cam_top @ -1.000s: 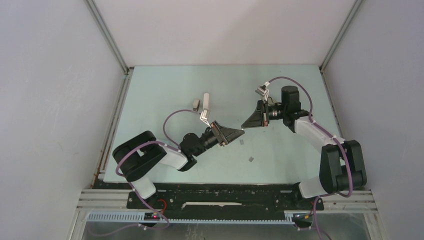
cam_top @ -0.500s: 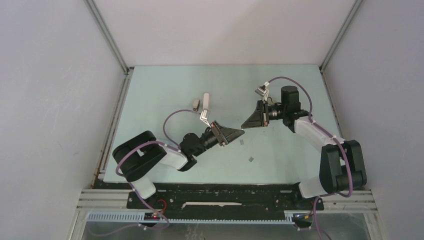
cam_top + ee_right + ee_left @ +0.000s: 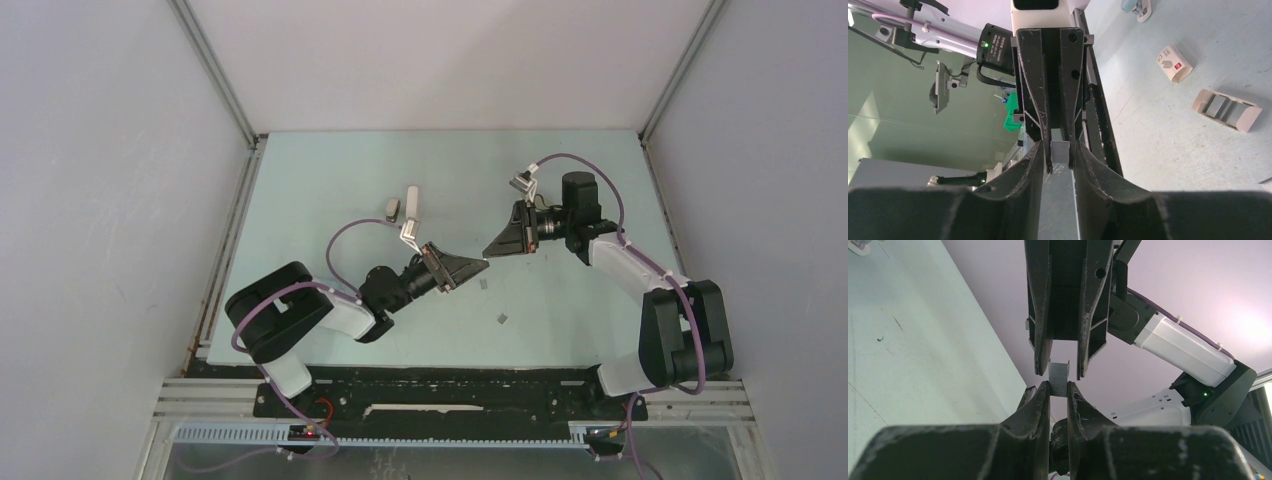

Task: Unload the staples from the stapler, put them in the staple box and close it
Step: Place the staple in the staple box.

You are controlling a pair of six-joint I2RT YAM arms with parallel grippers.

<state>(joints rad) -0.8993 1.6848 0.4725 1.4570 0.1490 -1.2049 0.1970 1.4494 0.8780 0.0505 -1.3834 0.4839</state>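
- Nothing visibly shifts in the overhead view against the frames from a second and half a second back. Both arms sit in the same pose, tips meeting over the middle of the table (image 3: 330, 165).
- Left gripper (image 3: 1058, 386): reaches in from the near-left side. Both fingertips press onto the lower end of the staples (image 3: 1058, 374), clamped on them.
- The staples: one short grey strip, upright in the left wrist view. It is held in the air between the two sets of tips, clear of the table.
- Right gripper (image 3: 1059, 146): comes in from the right side, nose to nose with the left. Its fingers are slightly apart. The left wrist view shows a thin gap on each side between them and the strip's upper end, so they flank it without touching.
- Two small grey bits (image 3: 503, 319) lie on the table between the tips and the near edge, one just below the tips and one closer to the edge. Too small to identify.
- Small white box with red print (image 3: 1174, 64) rests on the table, well apart from both grippers.
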